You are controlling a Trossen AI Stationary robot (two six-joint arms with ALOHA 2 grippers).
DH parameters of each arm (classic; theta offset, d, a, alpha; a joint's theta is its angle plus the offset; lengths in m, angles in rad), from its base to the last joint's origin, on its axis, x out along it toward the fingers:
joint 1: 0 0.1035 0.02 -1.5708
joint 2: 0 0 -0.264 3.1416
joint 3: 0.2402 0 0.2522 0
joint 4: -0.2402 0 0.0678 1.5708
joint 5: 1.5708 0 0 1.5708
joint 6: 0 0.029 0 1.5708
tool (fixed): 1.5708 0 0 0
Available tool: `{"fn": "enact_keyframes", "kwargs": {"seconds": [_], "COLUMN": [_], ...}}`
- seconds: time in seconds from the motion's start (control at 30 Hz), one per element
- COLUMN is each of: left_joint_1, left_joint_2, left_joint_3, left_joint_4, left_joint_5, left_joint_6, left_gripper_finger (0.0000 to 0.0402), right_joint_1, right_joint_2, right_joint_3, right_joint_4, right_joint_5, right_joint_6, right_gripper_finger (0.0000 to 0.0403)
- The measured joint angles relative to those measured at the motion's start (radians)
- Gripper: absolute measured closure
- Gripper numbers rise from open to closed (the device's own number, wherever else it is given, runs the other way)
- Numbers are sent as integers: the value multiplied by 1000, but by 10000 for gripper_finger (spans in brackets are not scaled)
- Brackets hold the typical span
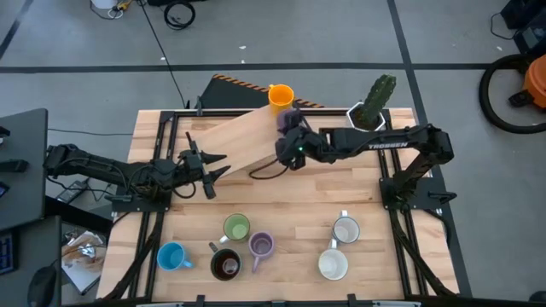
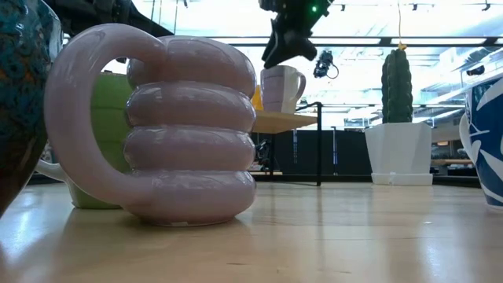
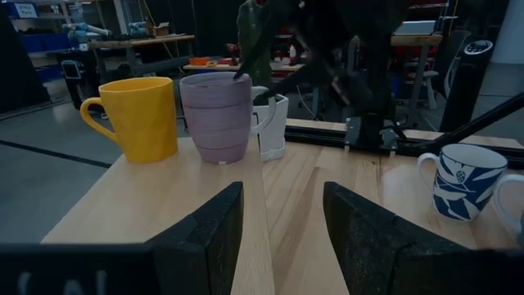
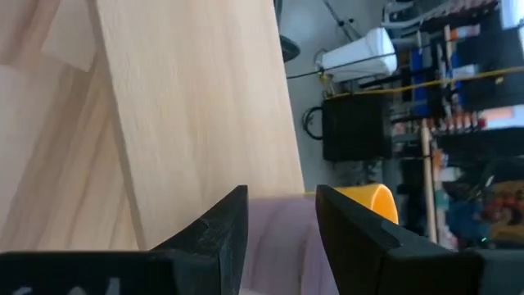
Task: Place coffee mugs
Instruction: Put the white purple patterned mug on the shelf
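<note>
Closest to the low camera sits a lilac mug (image 2: 169,130) with a ribbed body and big loop handle, standing on the table (image 1: 290,200) with the green mug (image 2: 110,141) just behind it. From above, the near row runs left to right: blue mug (image 1: 172,256), dark brown mug (image 1: 226,264), green mug (image 1: 236,227), lilac mug (image 1: 260,246), then two white mugs (image 1: 345,229) (image 1: 333,265) toward the right. Far side: a raised wooden shelf (image 1: 243,141) carries the orange mug (image 1: 281,95) at its far right end, with a second lilac mug (image 3: 217,117) right beside it. Right gripper (image 1: 288,136) is over that second lilac mug, fingers spread apart with the mug's rim between them; whether they press on it is unclear. Left gripper (image 1: 209,168) hovers at the left, near the shelf's near edge, fingers (image 3: 205,233) spread and holding nothing. Cactus pot (image 1: 368,115) stands at the far right.
</note>
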Motion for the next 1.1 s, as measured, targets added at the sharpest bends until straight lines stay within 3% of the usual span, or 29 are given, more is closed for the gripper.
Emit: {"fn": "enact_keyframes", "kwargs": {"seconds": [0.23,1.1], "left_joint_1": [0,0], "left_joint_2": [0,0], "left_joint_3": [0,0], "left_joint_4": [0,-7], "left_joint_5": [0,0], "left_joint_6": [1,2], "left_gripper_finger": [225,225], "right_joint_1": [-11,-71], "right_joint_2": [0,0], "right_joint_3": [-48,-49], "right_joint_4": [62,26], "right_joint_5": [68,122], "right_joint_6": [-85,-104], "right_gripper_finger": [252,256]}}
